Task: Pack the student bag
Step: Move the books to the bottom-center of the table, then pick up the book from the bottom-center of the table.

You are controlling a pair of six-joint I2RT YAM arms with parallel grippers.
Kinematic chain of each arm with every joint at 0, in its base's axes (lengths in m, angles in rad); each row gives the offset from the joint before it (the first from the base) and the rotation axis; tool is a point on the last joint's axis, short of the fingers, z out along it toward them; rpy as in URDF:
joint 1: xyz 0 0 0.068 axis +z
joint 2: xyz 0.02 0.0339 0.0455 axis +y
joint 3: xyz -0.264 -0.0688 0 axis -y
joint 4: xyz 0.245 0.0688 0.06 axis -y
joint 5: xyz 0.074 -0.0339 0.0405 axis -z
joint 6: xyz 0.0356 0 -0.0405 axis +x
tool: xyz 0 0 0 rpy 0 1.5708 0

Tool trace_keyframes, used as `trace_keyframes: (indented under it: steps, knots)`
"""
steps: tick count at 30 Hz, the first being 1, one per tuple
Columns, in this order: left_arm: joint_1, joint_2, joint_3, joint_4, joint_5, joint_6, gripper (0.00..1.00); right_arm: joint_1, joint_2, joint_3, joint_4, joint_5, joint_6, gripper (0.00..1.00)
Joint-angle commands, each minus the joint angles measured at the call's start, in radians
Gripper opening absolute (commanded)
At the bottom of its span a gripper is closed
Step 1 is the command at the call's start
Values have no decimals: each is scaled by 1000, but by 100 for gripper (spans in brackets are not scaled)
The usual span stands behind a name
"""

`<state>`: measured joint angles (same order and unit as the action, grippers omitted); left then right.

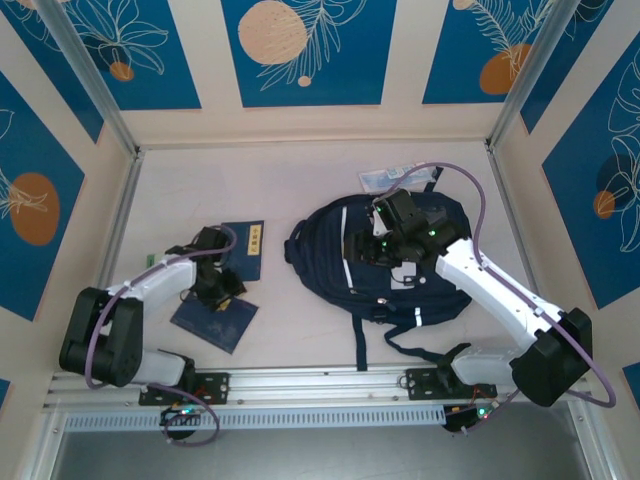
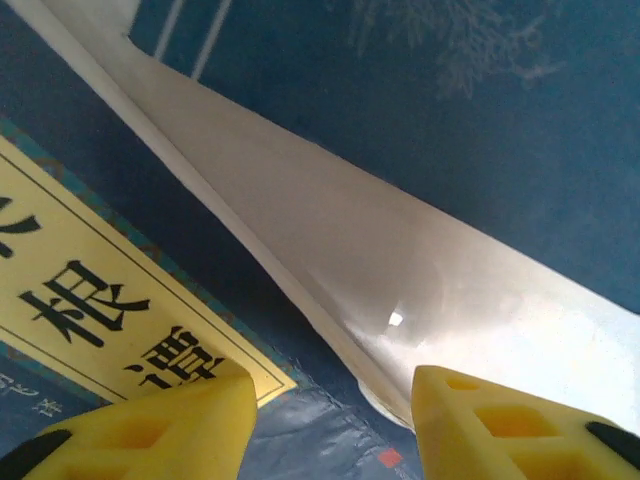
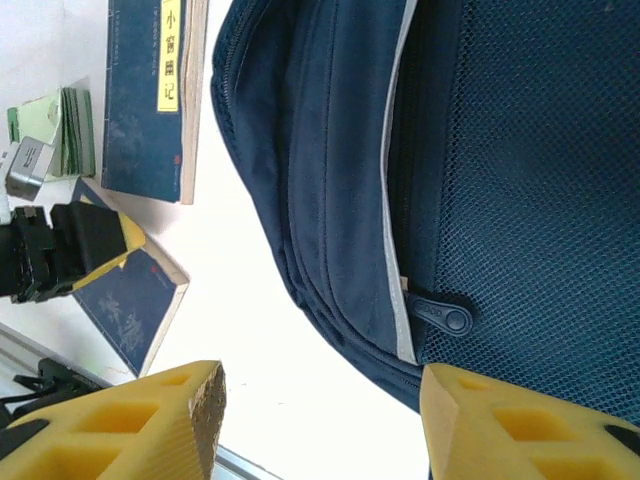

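Note:
The student bag (image 1: 320,255) is a large navy backpack lying flat right of centre, its straps trailing toward the near edge. In the right wrist view I see the bag's (image 3: 330,150) white piping, mesh pocket and a zipper pull (image 3: 440,315). My right gripper (image 1: 362,248) hovers over the bag's left side. It (image 3: 320,420) is open with nothing between its fingers. My left gripper (image 1: 222,285) is low over two navy booklets. It (image 2: 335,425) is open, its fingers either side of navy cover and a pale edge.
One booklet with a yellow label (image 1: 245,248) lies beside another navy booklet (image 1: 215,322) nearer the front. A small stack of green cards (image 3: 50,130) sits left of them. A clear packet (image 1: 400,177) lies behind the bag. Walls enclose the table; a metal rail (image 1: 320,385) runs along the front.

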<state>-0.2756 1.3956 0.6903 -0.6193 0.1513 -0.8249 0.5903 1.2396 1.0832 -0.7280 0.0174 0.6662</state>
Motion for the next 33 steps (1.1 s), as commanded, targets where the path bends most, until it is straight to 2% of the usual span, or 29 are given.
trace_keyframes:
  steps: [1, 5, 9, 13, 15, 18, 24, 26, 28, 31, 33]
  knots:
    - [-33, 93, -54, 131, 106, 18, 41, 11, -24, -15, 8, -46, 16, 54]
    - [-126, 166, -51, 216, 168, -1, 37, 23, -19, -34, 28, -60, 14, 54]
    - [-264, 231, 27, 247, 241, -2, 36, 33, 25, -42, 50, -102, -5, 54]
    - [-346, 207, 96, 249, 311, 6, 36, 55, 88, -42, 100, -185, -22, 54]
    - [-347, 159, 109, 217, 311, 24, 35, 74, 128, -30, 112, -210, -33, 54]
    - [-336, 49, 118, 107, 228, 57, 33, 108, 199, 4, 118, -242, -53, 53]
    - [-231, -171, -12, 29, 173, -8, 24, 187, 339, 87, 102, -231, -74, 53]
    - [-191, -229, -57, -2, 157, -38, 17, 218, 382, 113, 99, -204, -75, 53]
    - [-155, -281, -110, -2, 173, -57, 14, 266, 451, 181, 47, -120, -109, 52]
    - [-147, -329, -173, 14, 185, -90, 8, 323, 572, 306, -54, 2, -176, 54]
    - [-147, -344, -213, 38, 198, -118, 5, 320, 628, 337, -58, 39, -165, 56]
